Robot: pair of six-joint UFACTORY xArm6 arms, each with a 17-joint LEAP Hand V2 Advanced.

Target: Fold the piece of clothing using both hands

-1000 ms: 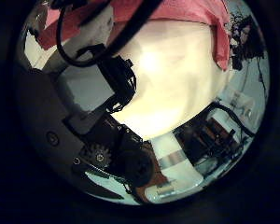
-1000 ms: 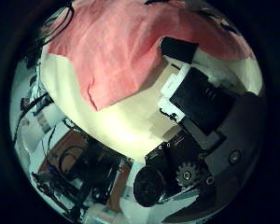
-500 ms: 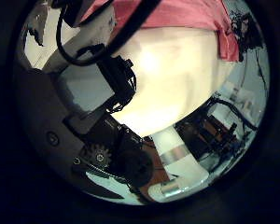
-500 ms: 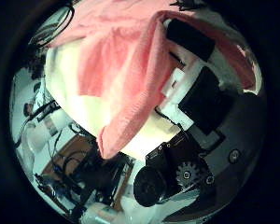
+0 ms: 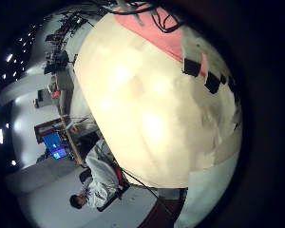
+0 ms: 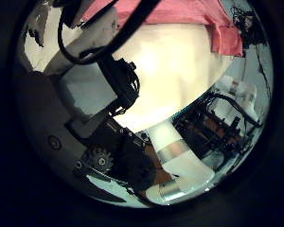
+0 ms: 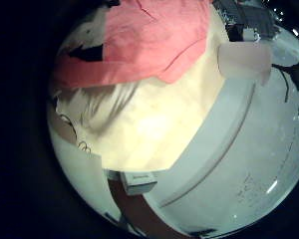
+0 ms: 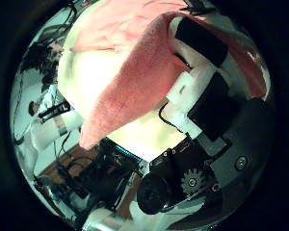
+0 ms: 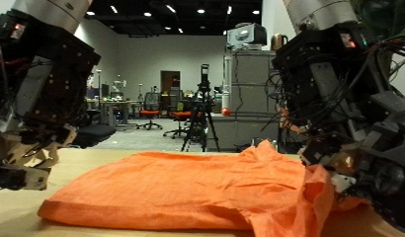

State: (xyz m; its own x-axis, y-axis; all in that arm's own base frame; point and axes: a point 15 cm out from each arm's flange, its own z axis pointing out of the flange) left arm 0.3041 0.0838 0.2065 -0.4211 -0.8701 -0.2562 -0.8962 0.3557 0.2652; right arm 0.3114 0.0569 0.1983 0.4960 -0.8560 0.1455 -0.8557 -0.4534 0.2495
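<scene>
Lying on the pale table (image 9: 19, 222), the orange garment (image 9: 190, 188) has one edge lifted, pinched in the right hand's (image 9: 337, 163) curled fingers (image 8: 197, 43). The left hand (image 9: 25, 163) hangs beside the cloth's other end, fingers relaxed. Behind stand a tripod and office chairs (image 9: 153, 107).

Both arms end in blocky black bodies with small red parts. The left hand (image 9: 21, 163) has white and black fingers (image 9: 32, 156); the right hand (image 9: 354, 178) has black and white segments. A toothed black wheel (image 8: 191, 179) sits by the right palm.
</scene>
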